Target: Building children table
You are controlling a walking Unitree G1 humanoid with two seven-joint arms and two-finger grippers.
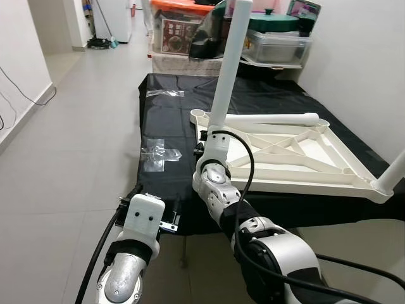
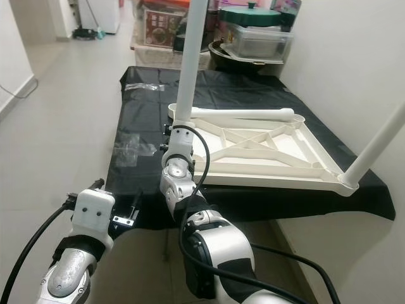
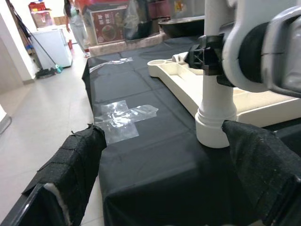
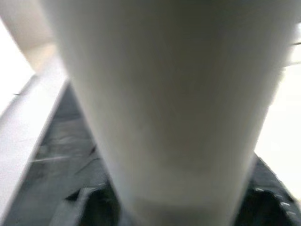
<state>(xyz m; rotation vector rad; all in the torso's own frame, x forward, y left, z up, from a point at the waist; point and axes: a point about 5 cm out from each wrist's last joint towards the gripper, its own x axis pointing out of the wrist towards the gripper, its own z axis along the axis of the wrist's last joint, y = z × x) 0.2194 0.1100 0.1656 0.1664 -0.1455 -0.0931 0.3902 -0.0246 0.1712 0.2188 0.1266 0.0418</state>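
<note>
- Step in hand: leg fitting. The white tabletop (image 1: pixel 297 155) lies upside down on the black sheet (image 1: pixel 171 120), and the right claw (image 1: pixel 212 142) holds an upright leg (image 1: pixel 229 63) at the near corner socket, its fingers closed around the lower part of the leg.
- One leg (image 2: pixel 376 149) already stands at the corner far to the right of that claw. A loose leg (image 1: pixel 272 119) lies across the tabletop just beyond it, and an empty socket (image 1: pixel 198 114) sits just behind it.
- Left claw (image 3: pixel 155 179): idle, fingers spread wide, low at the near edge of the sheet and to the left of the working claw.
- Next move, as judged: press or twist the held leg straight down until it seats. Whether it is fully home cannot be told.
- Edges: the held corner sits close to the sheet's near edge; a tilted push could slide the tabletop.
- Open room: bare floor (image 1: pixel 69 158) to the left; a wall (image 1: pixel 373 69) to the right; boxes (image 1: pixel 183 31) beyond the far end.
</note>
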